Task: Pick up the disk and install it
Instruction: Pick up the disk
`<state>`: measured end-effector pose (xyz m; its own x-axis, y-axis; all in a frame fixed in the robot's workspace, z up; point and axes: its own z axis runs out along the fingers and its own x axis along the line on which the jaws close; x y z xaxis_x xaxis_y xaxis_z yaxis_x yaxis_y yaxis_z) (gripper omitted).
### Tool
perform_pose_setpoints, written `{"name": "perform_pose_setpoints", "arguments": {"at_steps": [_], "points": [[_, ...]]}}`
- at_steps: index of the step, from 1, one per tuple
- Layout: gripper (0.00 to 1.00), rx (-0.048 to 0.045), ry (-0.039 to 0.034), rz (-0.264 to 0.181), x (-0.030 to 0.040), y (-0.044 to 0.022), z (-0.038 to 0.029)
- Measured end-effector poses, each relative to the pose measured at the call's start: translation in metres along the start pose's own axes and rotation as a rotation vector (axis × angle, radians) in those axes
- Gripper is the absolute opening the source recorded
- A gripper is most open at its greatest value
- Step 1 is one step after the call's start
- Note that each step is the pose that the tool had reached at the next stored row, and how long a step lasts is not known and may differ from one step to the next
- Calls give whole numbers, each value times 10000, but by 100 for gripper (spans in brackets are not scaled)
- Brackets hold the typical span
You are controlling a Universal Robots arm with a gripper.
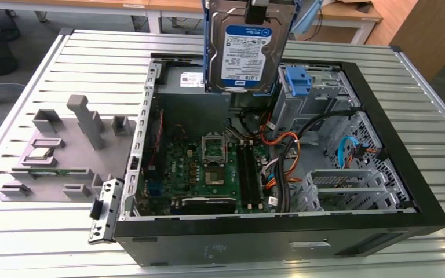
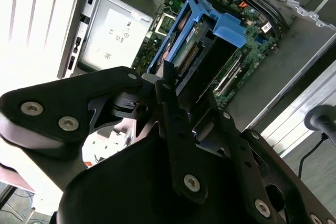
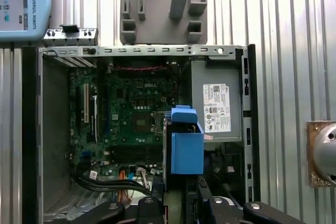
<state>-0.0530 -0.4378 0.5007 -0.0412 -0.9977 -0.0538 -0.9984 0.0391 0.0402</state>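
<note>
Slatted table [image 1: 53, 231] bears an open computer case [image 1: 284, 225]; above its cables [image 1: 288, 152], the hand [image 1: 259, 11] pinches the disk [image 1: 245, 52].

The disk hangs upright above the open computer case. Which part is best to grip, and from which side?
Grip the disk at its upper short edge, from above, as the gripper does now. The disk is thin and flat and hangs upright, so this hold leaves its lower end and the blue bracket sides free above the computer case.
</note>
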Motion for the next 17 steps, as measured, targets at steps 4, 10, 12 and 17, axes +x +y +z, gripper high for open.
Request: {"name": "perform_pose_setpoints", "arguments": {"at_steps": [4, 10, 12, 17], "points": [[35, -1, 1, 0, 65, -21, -5], [35, 0, 0, -1, 163, -49, -10], [35, 0, 0, 0, 193, -58, -12], [35, 0, 0, 0, 275, -81, -17]]}}
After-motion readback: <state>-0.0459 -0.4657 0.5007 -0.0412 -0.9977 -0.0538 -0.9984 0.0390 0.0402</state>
